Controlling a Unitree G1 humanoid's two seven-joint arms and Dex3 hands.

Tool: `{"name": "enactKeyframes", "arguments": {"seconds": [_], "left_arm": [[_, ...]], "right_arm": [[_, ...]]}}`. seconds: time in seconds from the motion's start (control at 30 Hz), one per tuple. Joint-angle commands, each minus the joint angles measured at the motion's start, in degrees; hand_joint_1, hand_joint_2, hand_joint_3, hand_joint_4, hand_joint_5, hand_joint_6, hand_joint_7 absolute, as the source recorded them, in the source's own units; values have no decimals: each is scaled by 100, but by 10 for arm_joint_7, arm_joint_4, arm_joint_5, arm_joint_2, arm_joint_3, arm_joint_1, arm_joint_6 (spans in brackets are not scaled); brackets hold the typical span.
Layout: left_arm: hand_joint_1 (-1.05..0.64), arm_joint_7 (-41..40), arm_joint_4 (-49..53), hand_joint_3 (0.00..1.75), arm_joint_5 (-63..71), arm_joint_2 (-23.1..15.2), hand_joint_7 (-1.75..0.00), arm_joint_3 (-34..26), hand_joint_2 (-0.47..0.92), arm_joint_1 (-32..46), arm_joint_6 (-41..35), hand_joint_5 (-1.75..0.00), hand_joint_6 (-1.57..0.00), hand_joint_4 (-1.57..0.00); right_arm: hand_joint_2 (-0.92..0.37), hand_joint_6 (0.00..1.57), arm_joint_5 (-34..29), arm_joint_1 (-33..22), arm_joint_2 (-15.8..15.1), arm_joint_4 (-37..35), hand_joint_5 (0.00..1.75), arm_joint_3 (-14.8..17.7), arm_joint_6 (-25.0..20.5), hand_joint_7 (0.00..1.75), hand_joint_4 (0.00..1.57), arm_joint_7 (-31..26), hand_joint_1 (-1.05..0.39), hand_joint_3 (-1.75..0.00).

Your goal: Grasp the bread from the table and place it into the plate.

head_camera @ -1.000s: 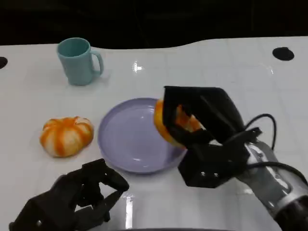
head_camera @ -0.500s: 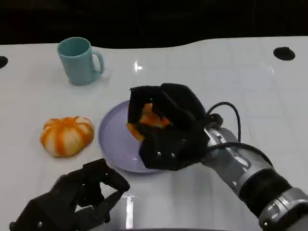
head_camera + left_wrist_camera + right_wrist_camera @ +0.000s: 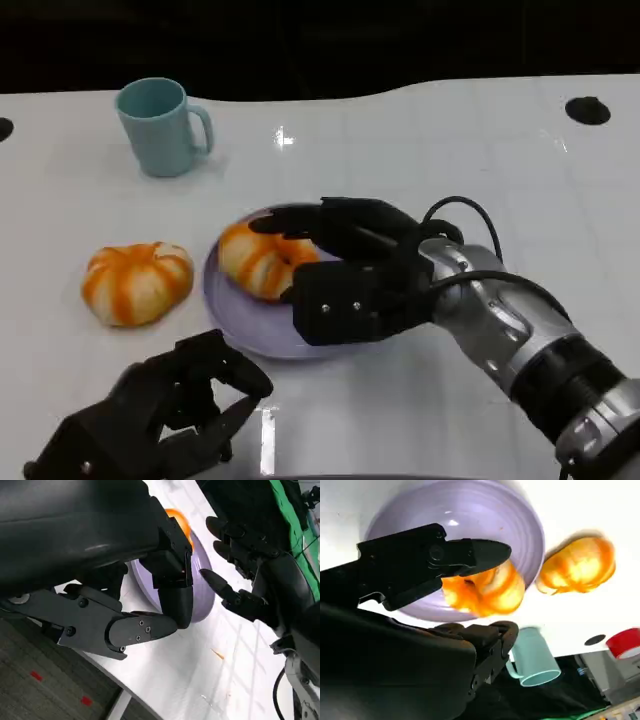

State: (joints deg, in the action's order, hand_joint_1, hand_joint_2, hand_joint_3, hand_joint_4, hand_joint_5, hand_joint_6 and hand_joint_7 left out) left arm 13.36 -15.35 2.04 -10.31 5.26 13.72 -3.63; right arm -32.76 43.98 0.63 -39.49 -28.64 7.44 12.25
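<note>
Bread (image 3: 258, 259) sits on plate (image 3: 262, 325) edge, right hand (image 3: 345, 272) spread loose around it—pull back carelessly and your fingers could drag it off.

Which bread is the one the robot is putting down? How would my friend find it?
Find the round purple plate in the middle of the white table. The bread lies on the plate's left part, right at the fingers of the black right hand. The other orange bun sits on the bare table, left of the plate.
</note>
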Motion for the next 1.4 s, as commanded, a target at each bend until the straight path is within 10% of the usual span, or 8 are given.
{"name": "enactKeyframes", "arguments": {"seconds": [0.03,0.67,1.07,1.2,1.4], "left_arm": [[-32,-5,0,53,7,-4,-131,-1,89,0,3,-175,-62,-75],[-29,-4,2,57,17,-2,-134,-2,87,-4,1,-175,-60,-73],[-30,-1,7,59,4,0,-132,-5,86,-5,0,-175,-61,-75],[-32,-2,6,58,6,0,-131,-5,86,-4,0,-175,-61,-75],[-32,1,10,58,3,-1,-129,-6,87,-3,6,-175,-61,-74]], "right_arm": [[-92,26,23,-23,-24,59,24,15,-17,2,9,30,-69,-33],[-92,53,118,-237,-144,382,54,121,41,12,45,45,-52,-21],[-88,97,167,-371,-161,446,110,197,105,38,77,-2,-7,-8],[-38,89,170,-403,-164,466,148,208,99,89,79,-1,1,-106],[-35,86,143,-454,-182,519,168,215,88,117,82,0,1,-126]]}}
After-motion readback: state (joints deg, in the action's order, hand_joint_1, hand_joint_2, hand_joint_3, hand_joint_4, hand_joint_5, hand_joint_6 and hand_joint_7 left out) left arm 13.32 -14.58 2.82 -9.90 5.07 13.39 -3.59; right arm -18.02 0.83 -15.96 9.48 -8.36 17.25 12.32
